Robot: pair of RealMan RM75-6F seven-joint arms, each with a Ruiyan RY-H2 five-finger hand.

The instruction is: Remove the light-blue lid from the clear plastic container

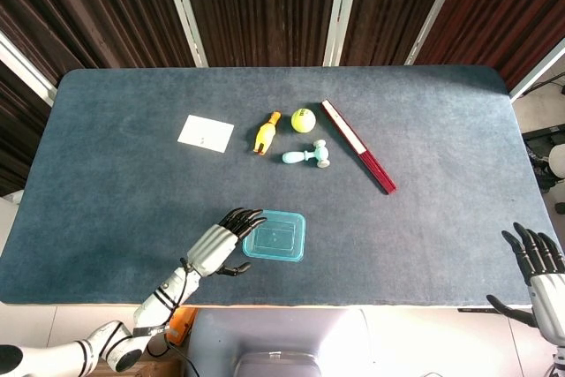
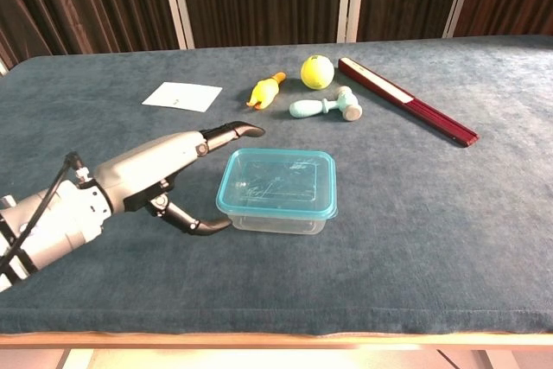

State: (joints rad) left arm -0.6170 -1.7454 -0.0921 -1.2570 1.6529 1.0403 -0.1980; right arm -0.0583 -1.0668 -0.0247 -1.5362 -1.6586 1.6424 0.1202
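Observation:
The clear plastic container (image 1: pixel 274 245) (image 2: pixel 278 217) stands near the table's front edge, its light-blue lid (image 1: pixel 274 234) (image 2: pixel 278 181) seated on top. My left hand (image 1: pixel 221 243) (image 2: pixel 169 176) hovers just left of it, open, fingers stretched toward the lid's far-left corner and thumb low beside the container wall. Whether any finger touches the lid cannot be made out. My right hand (image 1: pixel 540 265) is open at the far right, off the table's front edge, visible only in the head view.
Behind the container lie a yellow rubber chicken (image 1: pixel 265 133) (image 2: pixel 266 90), a yellow ball (image 1: pixel 303 119) (image 2: pixel 316 71), a small light-blue hammer toy (image 1: pixel 305 157) (image 2: pixel 325 107), a dark red folded fan (image 1: pixel 357 158) (image 2: pixel 406 111) and a white card (image 1: pixel 205 133) (image 2: pixel 181 96).

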